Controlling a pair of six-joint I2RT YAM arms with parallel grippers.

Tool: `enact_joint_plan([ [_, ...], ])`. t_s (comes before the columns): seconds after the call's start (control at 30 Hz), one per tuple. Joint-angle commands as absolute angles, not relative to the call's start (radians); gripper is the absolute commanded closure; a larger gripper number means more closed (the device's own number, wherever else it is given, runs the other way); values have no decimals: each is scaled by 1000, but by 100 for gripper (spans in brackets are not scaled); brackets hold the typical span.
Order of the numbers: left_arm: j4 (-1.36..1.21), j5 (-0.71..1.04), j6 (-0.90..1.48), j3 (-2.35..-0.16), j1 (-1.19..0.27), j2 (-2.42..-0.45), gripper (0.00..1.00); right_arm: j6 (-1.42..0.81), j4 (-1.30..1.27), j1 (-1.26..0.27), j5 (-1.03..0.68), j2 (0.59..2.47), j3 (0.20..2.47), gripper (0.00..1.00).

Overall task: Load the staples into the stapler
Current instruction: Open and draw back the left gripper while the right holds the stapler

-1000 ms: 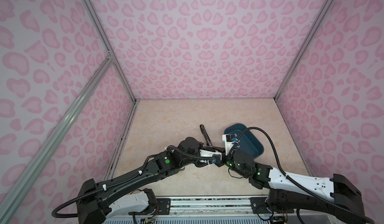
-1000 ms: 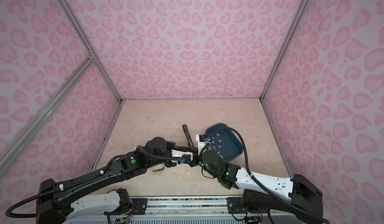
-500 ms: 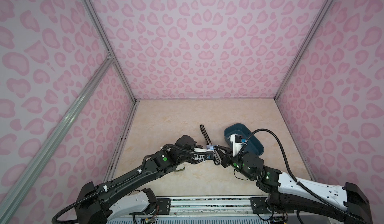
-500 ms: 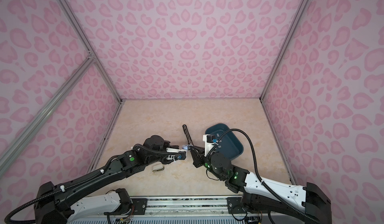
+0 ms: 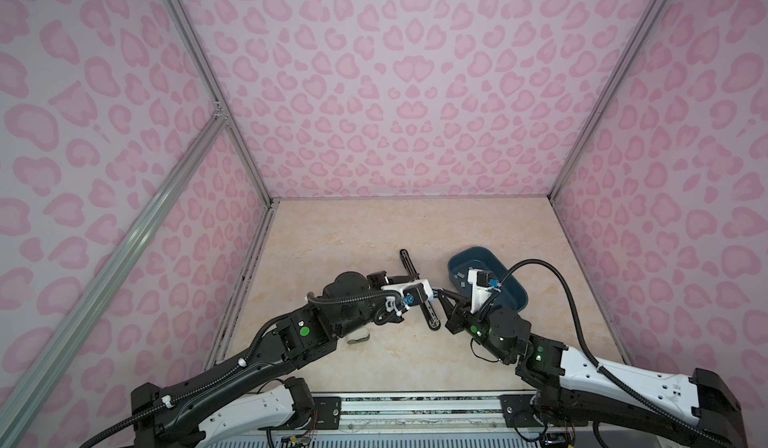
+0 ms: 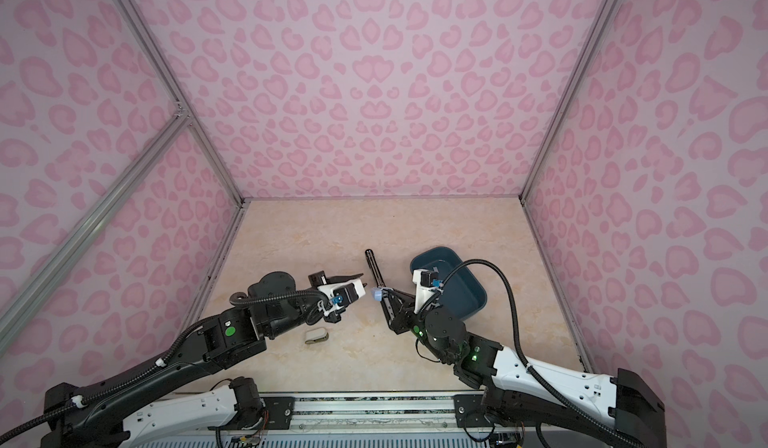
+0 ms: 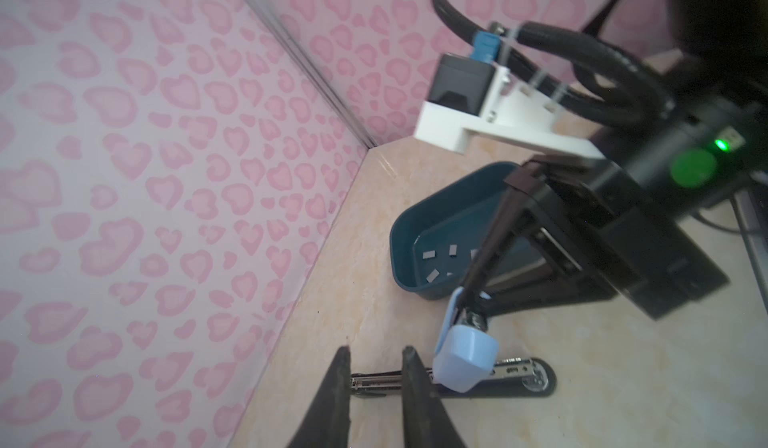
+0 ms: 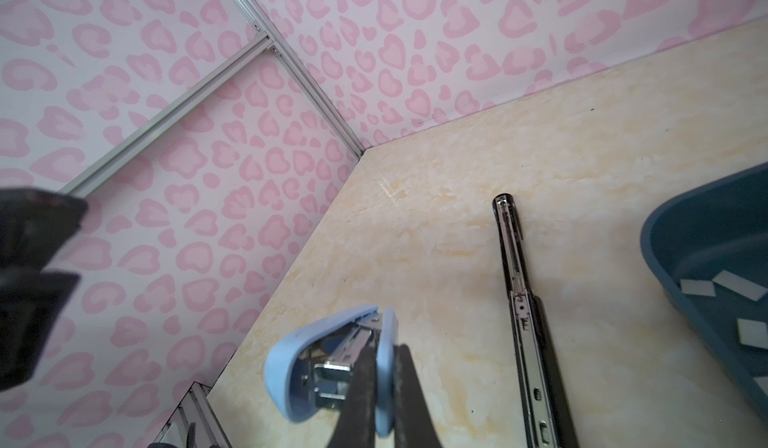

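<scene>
My right gripper point(image 8: 384, 350) is shut on one thin blue leaf of a small light-blue stapler point(image 8: 332, 358), which hangs hinged open above the table, metal magazine showing. In both top views the blue stapler point(image 6: 377, 295) sits at mid-table. My left gripper point(image 7: 376, 352) stands just left of it, jaws a narrow gap apart with nothing between them; in a top view the left gripper point(image 6: 363, 280) is clear of the stapler. The staples point(image 7: 430, 275), pale grey strips, lie loose in the dark teal tray point(image 7: 399, 234).
A long black stapler point(image 8: 519, 300) lies opened flat on the table beside the teal tray point(image 6: 478, 288), under both grippers. A small cream stapler point(image 6: 316, 336) lies near the left arm. Pink patterned walls close in three sides.
My left gripper has risen, and my right has moved a little to the right. The left gripper, which met the blue stapler earlier, now stands slightly apart from it. The right still holds it.
</scene>
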State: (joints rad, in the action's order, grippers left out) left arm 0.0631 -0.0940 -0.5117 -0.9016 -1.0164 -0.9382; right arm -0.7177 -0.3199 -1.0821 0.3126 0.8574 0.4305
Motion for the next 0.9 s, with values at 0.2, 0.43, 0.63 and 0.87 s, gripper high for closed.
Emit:
enact_joint_plan([
  [0.2, -87, -134, -121, -878, -1017, -874, 71, -991, -202, -1105, 576, 885, 468, 100],
  [0.43, -165, -200, -35, -731, -1011, -724, 19, -1032, -184, -1106, 566, 998, 547, 100],
  [0.63, -159, -157, 20, -598, -1000, -655, 15, -1033, -236, -1107, 560, 1038, 537, 100],
  [0.87, -183, -163, 85, -525, -1000, -792, 21, -1040, -285, -1130, 538, 1109, 551, 100],
])
